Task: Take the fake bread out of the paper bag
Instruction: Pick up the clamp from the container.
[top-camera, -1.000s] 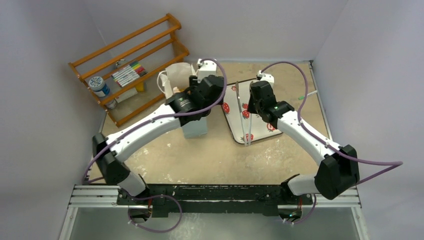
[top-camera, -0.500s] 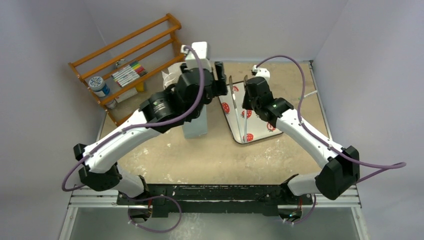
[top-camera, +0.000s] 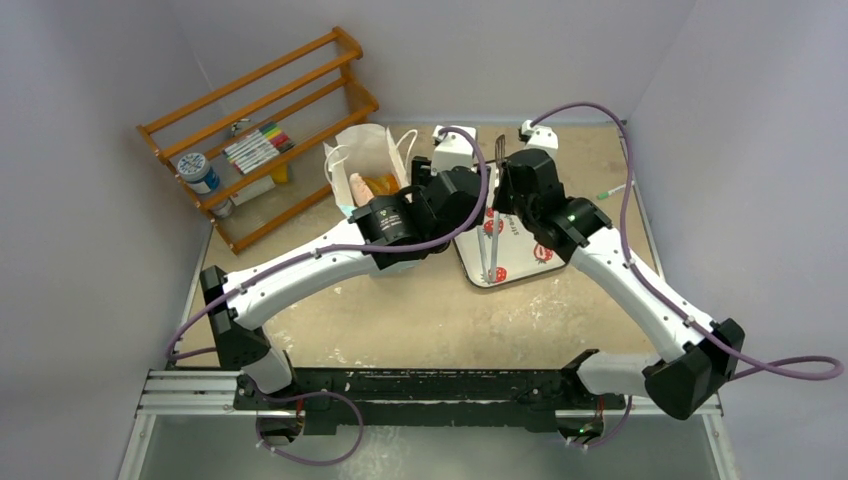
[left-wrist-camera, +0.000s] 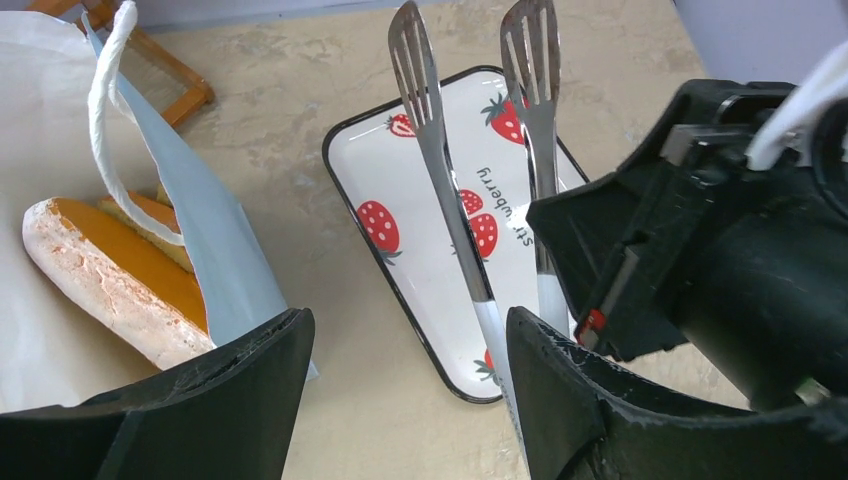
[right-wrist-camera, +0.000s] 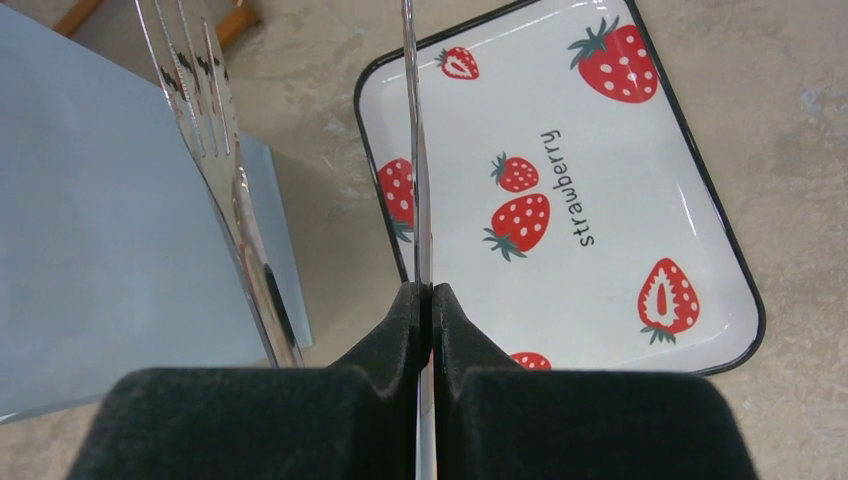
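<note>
The pale-blue paper bag stands open at the back, left of centre, its white inside showing. Fake bread lies inside: a long golden loaf with an orange piece behind it, also seen from above as the loaf. My left gripper is open just right of the bag's blue wall, over bare table, holding nothing. My right gripper is shut on one arm of the metal tongs. The tongs stand above the strawberry tray.
A wooden rack with markers and a small jar leans at the back left. The strawberry tray lies right of centre. Both arms come close together near the tongs. Walls close in on three sides.
My left arm has come off the bag's top and swung right and down, next to the tongs, uncovering the bag's mouth. The right arm has risen, carrying the tongs.
</note>
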